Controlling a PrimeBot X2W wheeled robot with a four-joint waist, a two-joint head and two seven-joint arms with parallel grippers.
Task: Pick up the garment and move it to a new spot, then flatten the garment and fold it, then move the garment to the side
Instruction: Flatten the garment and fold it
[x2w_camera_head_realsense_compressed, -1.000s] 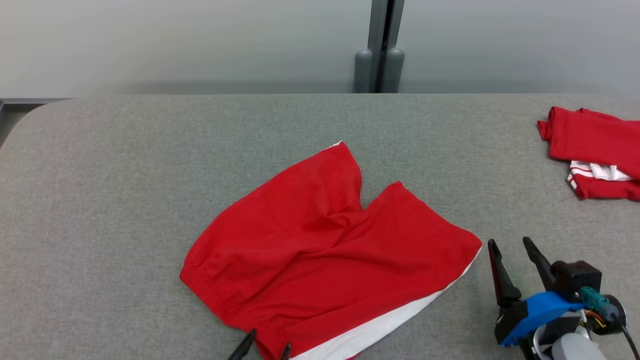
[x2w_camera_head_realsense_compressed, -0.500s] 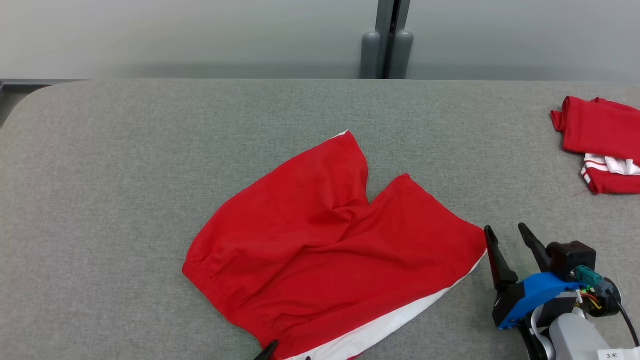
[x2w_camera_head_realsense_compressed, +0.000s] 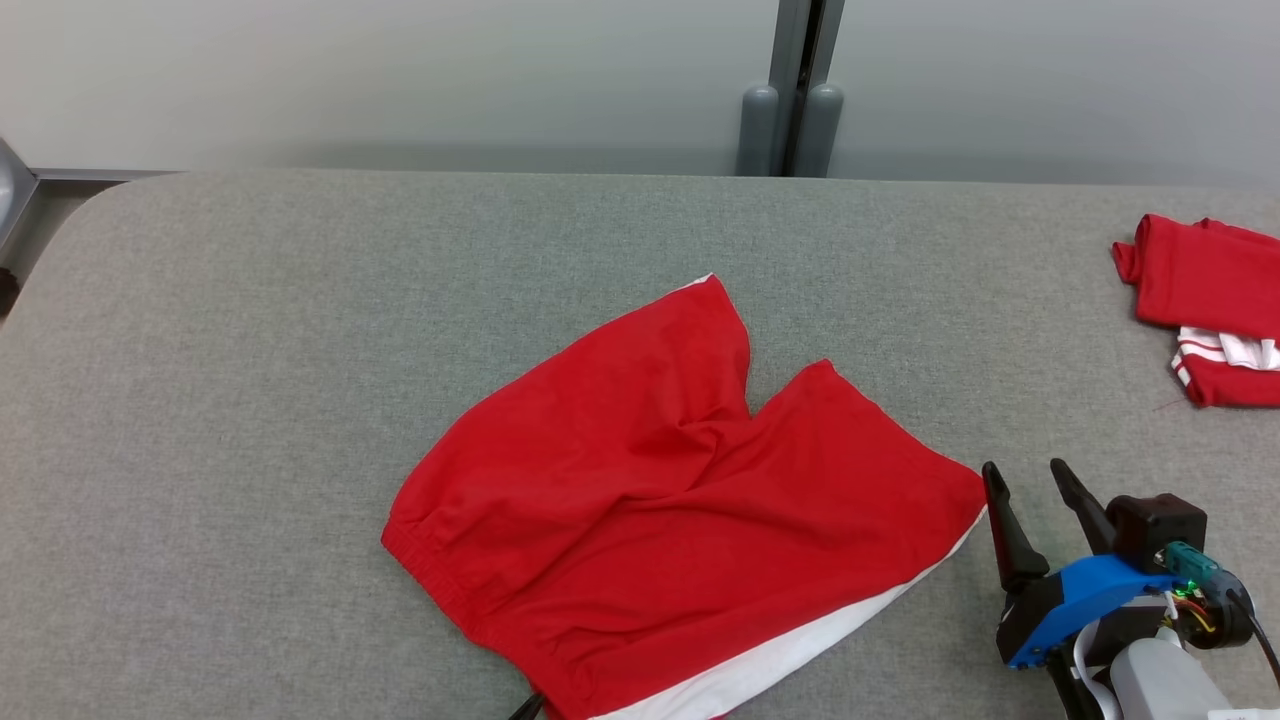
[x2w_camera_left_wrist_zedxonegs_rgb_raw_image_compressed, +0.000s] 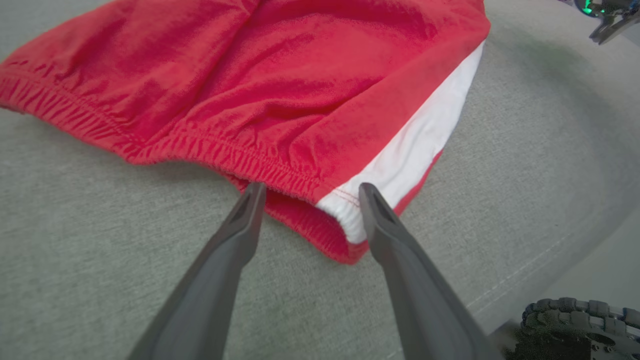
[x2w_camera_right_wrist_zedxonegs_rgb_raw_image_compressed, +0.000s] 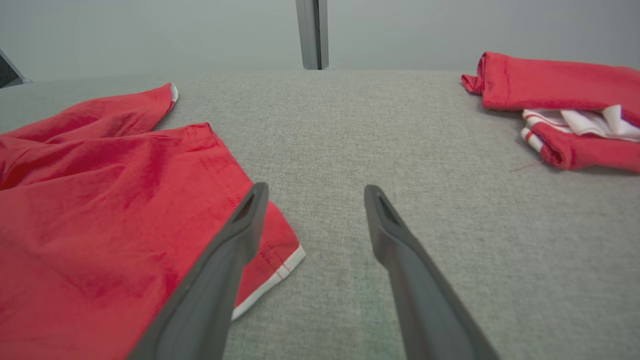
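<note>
Shorts (x2w_camera_head_realsense_compressed: 680, 500), red with a white side stripe, lie rumpled at the middle of your grey, felt-like counter (x2w_camera_head_realsense_compressed: 300, 300). Your left tool (x2w_camera_left_wrist_zedxonegs_rgb_raw_image_compressed: 310, 192) stands released, fingertips at the gathered waistband corner. Your right tool (x2w_camera_head_realsense_compressed: 1025, 470), also released, sits just beside the leg hem. Folded red cloth (x2w_camera_head_realsense_compressed: 1205, 290) rests at far right.

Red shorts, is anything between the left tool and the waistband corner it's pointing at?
Nothing visible. The open left tool sits right at the waistband corner of the red shorts, with bare grey table beneath its fingers.
</note>
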